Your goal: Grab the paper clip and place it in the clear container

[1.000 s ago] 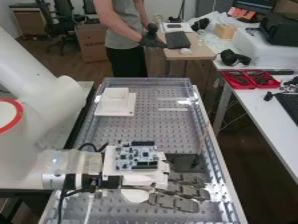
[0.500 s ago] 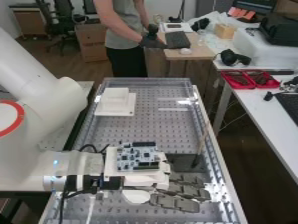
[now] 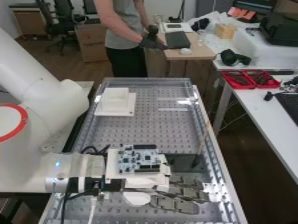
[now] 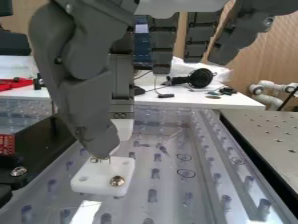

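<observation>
My hand [image 3: 174, 193] is low over the near half of a clear, perforated tray [image 3: 149, 127], most of its fingers extended toward the tray's right side. In the wrist view the hand [image 4: 83, 92] has its index finger bent down toward the thumb, the other fingers straight and the thumb hanging down, its tip just above a white block [image 4: 126, 166] with metal screws. Small gold-coloured bits show at the thumb tip; I cannot tell what they are. Thin dark oval outlines [image 4: 186, 173] appear on the clear tray [image 4: 156, 150]. I cannot tell whether one of them is the paper clip.
A dark box [image 3: 179, 161] stands just beyond the fingers, with a thin stick [image 3: 201, 142] rising beside it. A white stepped block [image 3: 116, 101] rests at the tray's far left. Red bins [image 3: 249, 79] are on the side table. A metal perforated surface [image 4: 266, 132] borders the tray.
The arm and hand have hardly moved in the high view. The fingers keep the same shape.
</observation>
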